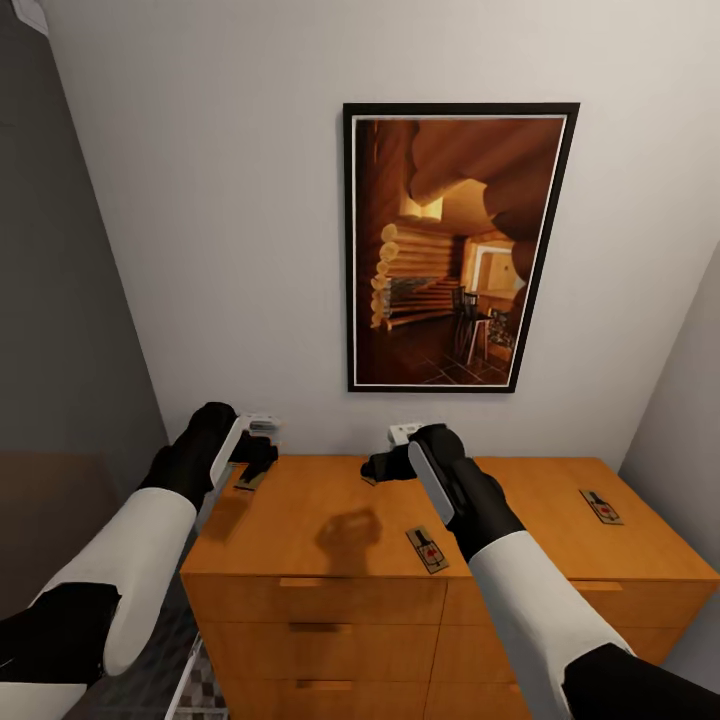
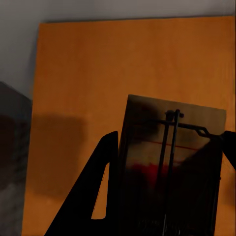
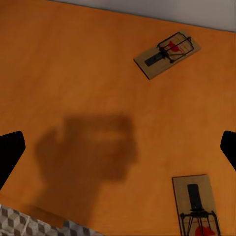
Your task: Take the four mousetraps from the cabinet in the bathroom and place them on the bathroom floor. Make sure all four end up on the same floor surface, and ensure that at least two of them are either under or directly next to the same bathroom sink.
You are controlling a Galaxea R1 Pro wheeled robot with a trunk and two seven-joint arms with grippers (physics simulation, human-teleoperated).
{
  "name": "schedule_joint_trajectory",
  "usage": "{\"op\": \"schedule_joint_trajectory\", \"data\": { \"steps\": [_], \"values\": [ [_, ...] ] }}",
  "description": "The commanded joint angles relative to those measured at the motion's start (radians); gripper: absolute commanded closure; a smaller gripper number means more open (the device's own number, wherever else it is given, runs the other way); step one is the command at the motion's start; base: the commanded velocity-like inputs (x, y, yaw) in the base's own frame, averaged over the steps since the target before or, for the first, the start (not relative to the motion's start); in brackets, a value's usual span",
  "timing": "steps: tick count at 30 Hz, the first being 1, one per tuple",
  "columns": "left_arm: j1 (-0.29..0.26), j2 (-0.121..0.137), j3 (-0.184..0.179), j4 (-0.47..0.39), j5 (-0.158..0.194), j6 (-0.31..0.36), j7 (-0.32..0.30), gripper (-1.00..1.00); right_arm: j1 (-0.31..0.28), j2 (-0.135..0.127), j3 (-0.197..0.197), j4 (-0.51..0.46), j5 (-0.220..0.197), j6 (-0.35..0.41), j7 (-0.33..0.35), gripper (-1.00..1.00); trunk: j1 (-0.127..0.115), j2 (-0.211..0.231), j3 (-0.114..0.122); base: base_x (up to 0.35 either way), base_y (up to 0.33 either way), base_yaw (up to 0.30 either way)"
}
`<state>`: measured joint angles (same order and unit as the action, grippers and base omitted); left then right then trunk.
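Note:
The orange-brown cabinet (image 1: 330, 510) stands against the wall, and mousetraps lie on its flat top. One mousetrap (image 1: 427, 550) lies near the front edge and another (image 1: 601, 506) toward the right end. My left gripper (image 1: 255, 458) is shut on a third mousetrap (image 2: 172, 162), holding it by its long sides just above the cabinet's left back corner. My right gripper (image 1: 378, 468) hangs open over the middle of the top, with nothing between its fingers (image 3: 10, 152). In the right wrist view two mousetraps (image 3: 167, 55) (image 3: 196, 204) lie flat on the wood. A strip of bathroom floor (image 3: 19, 221) shows past the cabinet edge.
A framed picture (image 1: 455, 245) hangs on the white wall above the cabinet. A dark grey wall (image 1: 60, 300) closes in on the left, and a pale wall (image 1: 690, 380) on the right. Drawer fronts (image 1: 320, 628) face me, with patterned tiles (image 1: 205, 690) below.

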<state>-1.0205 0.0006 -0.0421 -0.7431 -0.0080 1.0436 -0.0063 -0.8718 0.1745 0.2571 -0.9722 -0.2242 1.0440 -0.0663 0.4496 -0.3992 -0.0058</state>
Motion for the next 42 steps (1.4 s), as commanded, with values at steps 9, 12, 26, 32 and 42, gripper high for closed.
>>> {"op": "schedule_joint_trajectory", "data": {
  "steps": [9, 12, 26, 32, 42],
  "values": [
    [0.008, -0.002, -0.004, -0.147, -0.003, 0.004, -0.002, 1.00, -0.011, 0.000, -0.001, 0.029, -0.006, 0.003, -0.010, -1.00, 0.000, -0.001, -0.001, 0.000, 0.000, 0.000],
    [0.011, -0.002, -0.005, -0.202, -0.003, 0.004, -0.001, 1.00, -0.024, 0.000, -0.002, 0.058, -0.006, 0.003, -0.010, -1.00, 0.000, -0.001, -0.001, 0.000, 0.000, 0.000],
    [0.024, -0.002, -0.005, -0.268, -0.004, 0.004, -0.002, 1.00, -0.068, 0.000, -0.011, 0.123, -0.004, 0.003, -0.010, -1.00, 0.000, -0.001, -0.001, 0.000, 0.000, 0.000],
    [0.025, -0.002, -0.007, -0.268, -0.004, 0.004, -0.001, 1.00, -0.071, 0.000, -0.016, 0.125, -0.005, 0.003, -0.010, -1.00, 0.000, -0.001, -0.001, 0.000, 0.000, 0.000],
    [0.032, -0.002, -0.007, -0.273, -0.004, 0.004, -0.001, 1.00, -0.071, 0.000, -0.018, 0.126, -0.005, 0.003, -0.009, -1.00, 0.000, -0.001, -0.001, 0.000, 0.000, 0.000]
  ]
}}
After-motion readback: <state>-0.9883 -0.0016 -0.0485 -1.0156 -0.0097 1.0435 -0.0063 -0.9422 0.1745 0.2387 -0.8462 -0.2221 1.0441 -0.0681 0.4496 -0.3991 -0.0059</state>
